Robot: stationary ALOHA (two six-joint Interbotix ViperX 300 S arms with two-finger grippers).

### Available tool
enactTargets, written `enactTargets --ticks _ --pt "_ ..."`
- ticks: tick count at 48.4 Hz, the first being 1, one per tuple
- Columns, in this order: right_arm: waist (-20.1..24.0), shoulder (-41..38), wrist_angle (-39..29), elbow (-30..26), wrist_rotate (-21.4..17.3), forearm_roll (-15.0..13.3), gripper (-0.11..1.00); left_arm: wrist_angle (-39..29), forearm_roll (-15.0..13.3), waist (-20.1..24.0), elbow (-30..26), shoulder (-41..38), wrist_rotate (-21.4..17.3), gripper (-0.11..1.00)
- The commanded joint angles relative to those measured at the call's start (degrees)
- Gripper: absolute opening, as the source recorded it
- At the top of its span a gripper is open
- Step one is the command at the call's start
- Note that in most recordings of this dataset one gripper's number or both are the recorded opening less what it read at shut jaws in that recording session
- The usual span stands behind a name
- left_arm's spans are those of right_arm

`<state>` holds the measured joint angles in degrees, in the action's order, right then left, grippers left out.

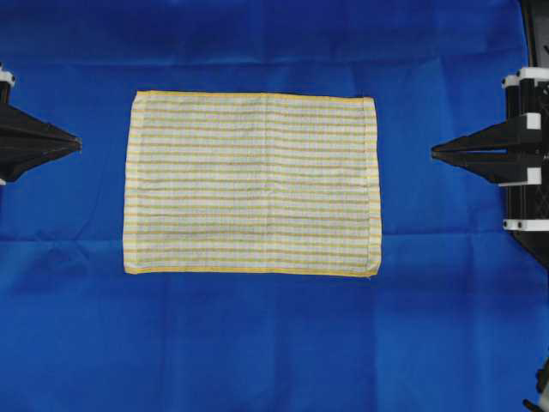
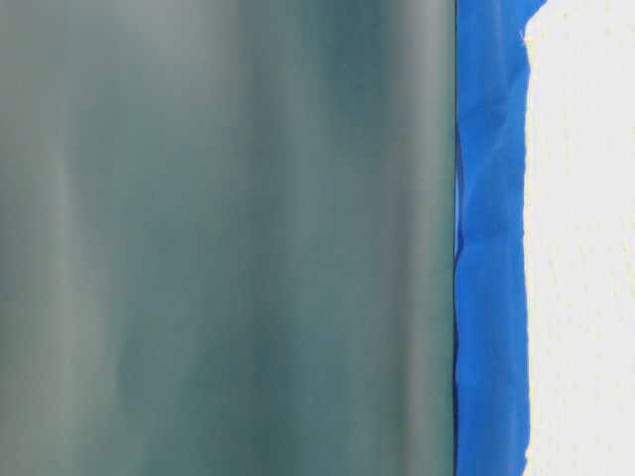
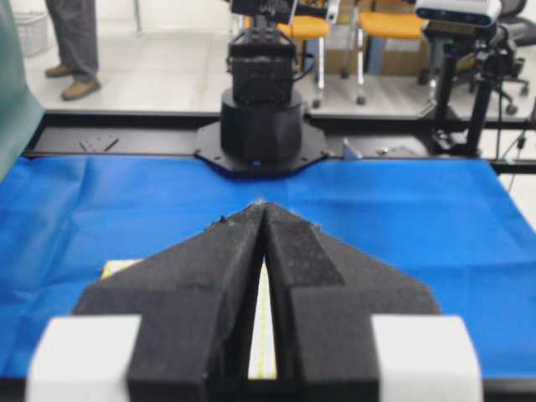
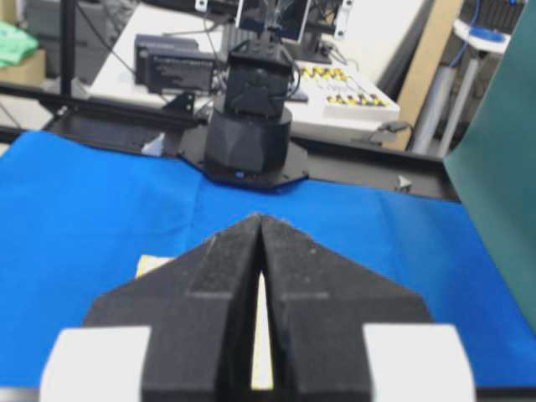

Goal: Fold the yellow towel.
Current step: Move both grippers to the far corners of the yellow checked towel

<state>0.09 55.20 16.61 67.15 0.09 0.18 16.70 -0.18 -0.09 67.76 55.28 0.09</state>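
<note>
Lying flat and fully spread in the middle of the blue cloth (image 1: 257, 343), the yellow towel (image 1: 251, 184) shows its whole rectangle from overhead, long sides running left to right, yellow hems on all four edges and fine yellow stripes across the white weave. The left gripper (image 1: 75, 142) sits at the left edge of that view, level with the towel's upper half and well apart from it, its dark foam fingers (image 3: 222, 276) pressed together at the tips with nothing between them. The right gripper (image 1: 436, 151) mirrors it on the opposite side, likewise pinched closed on nothing and clear of the towel's right hem. From each wrist camera a sliver of towel peeks out below the fingers (the opposite arm's base stands beyond). The table-level view gives a blurred green sheet (image 2: 228, 238) beside the blue cloth's edge, with the towel's pale edge at right.
</note>
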Motion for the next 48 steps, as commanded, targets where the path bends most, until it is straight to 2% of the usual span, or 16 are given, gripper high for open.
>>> enactTargets --ticks 1,10,15,21,30,32,35,39,45,46,48 --pt "-1.8 -0.7 0.1 -1.6 -0.3 0.1 0.0 -0.9 -1.9 0.6 -0.7 -0.4 -1.6 0.0" --pt "-6.2 -4.1 -8.0 -4.0 -0.6 2.2 0.0 -2.2 -2.1 1.9 -0.5 -1.4 -2.3 0.0" --pt "-9.7 -6.6 -10.9 -4.6 -1.0 3.1 0.0 -3.6 -2.1 4.6 -0.3 -3.3 -2.4 0.0" --pt "-14.9 -11.0 -11.8 -4.5 -1.0 4.0 0.0 -4.0 -2.1 9.5 -0.2 -7.6 -2.1 0.0" --pt "-20.6 -19.6 -12.3 -5.4 -1.0 4.9 0.0 -3.8 -2.2 14.3 -0.6 -15.2 -2.2 0.01" --pt "-21.4 -21.5 -12.5 -5.9 -1.0 4.9 0.0 -3.8 -2.1 15.5 -0.6 -16.9 -2.2 0.03" --pt "-22.9 -24.3 -12.5 -6.5 -0.9 5.0 0.02 -3.8 -2.2 17.0 -0.7 -19.6 -2.1 0.15" --pt "-24.3 -28.7 -12.5 -7.2 -0.9 4.9 0.19 -3.2 -2.2 19.1 -0.9 -23.6 -2.1 0.38" --pt "-26.1 -34.2 -11.9 -7.8 -0.6 4.7 0.58 -1.6 -2.2 21.0 -1.1 -29.3 -2.1 0.74" --pt "-26.4 -35.1 -11.7 -7.9 -0.5 4.7 0.64 -1.3 -2.2 21.4 -1.1 -30.1 -2.2 0.78" --pt "-26.9 -36.7 -11.2 -8.0 -0.4 4.7 0.75 -0.6 -2.2 22.1 -1.1 -32.1 -2.2 0.78"
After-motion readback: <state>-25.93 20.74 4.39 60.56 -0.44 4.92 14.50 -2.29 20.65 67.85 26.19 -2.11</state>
